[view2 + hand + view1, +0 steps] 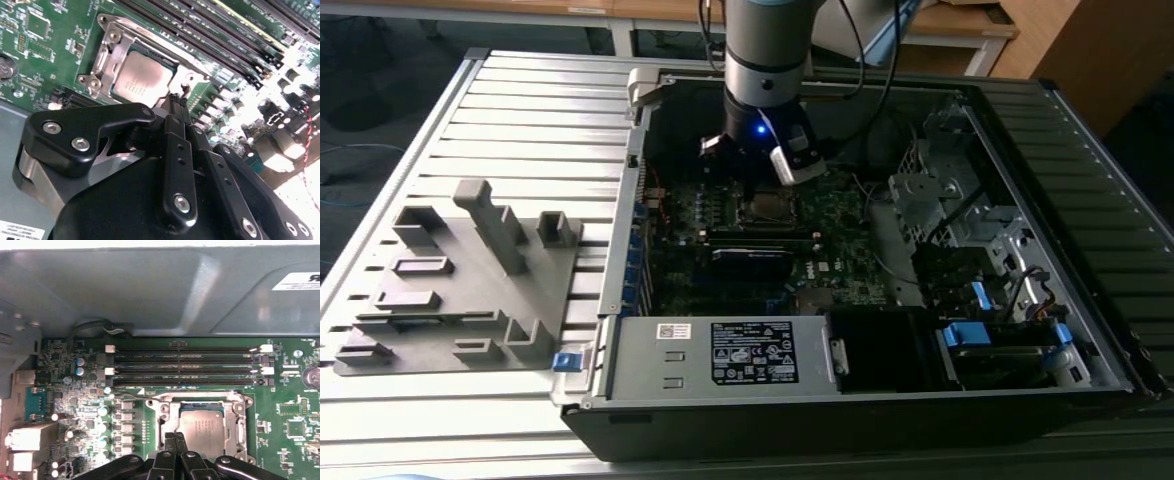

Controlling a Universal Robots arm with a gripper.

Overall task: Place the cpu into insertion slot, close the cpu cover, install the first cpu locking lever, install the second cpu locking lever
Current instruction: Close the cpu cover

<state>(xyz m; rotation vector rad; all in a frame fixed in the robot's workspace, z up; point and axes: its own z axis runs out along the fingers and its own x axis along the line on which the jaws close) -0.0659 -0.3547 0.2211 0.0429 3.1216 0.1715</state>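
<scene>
Resting in socket (pixel 236 415), cpu (pixel 202 427), pinched-together hand (pixel 175 436) just beside

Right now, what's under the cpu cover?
The cpu shows through the square opening of the cpu cover. The socket beneath it is hidden, and the gripper covers one edge.

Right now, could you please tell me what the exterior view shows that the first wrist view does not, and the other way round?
Exterior view: the grey tray lying beside the computer case, the power box with its white label, and the arm reaching down into the case.
First wrist view: the long memory slots, and the hand, shut, at the socket's edge.
Both: the green board and the socket. The wrist view makes clear that the chip sits in it, with the cover apparently folded down around it.
</scene>
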